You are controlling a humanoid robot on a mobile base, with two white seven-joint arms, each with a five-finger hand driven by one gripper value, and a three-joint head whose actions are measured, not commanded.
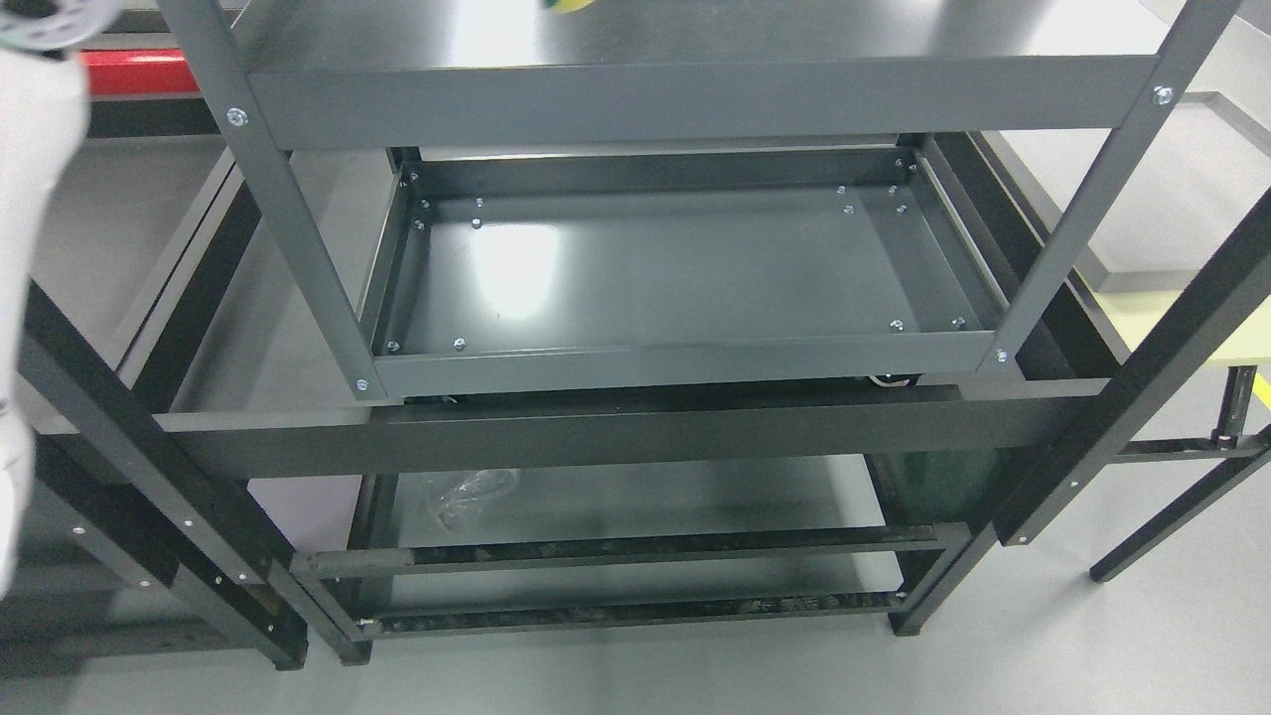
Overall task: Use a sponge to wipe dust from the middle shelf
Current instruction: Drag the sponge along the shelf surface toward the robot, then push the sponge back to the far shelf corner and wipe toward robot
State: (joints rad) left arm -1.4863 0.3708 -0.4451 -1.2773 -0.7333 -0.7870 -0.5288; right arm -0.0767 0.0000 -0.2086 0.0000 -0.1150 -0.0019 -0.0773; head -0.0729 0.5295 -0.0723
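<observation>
A dark grey metal cart fills the head view. Its upper shelf (695, 40) runs across the top of the picture. A small yellow-green piece, likely the sponge (568, 4), shows on that shelf and is cut off by the top edge. Below it lies a tray-like shelf (675, 268) with a raised rim, bare and glossy. A white, blurred arm cover (30, 248) runs down the left edge; no hand shows on it. The right arm is out of view.
Black rack frames (616, 437) surround the cart in front and on both sides. A crumpled clear plastic bag (467, 492) lies on a low shelf. A red strip (139, 70) is at the top left, a pale yellow table (1172, 318) at the right.
</observation>
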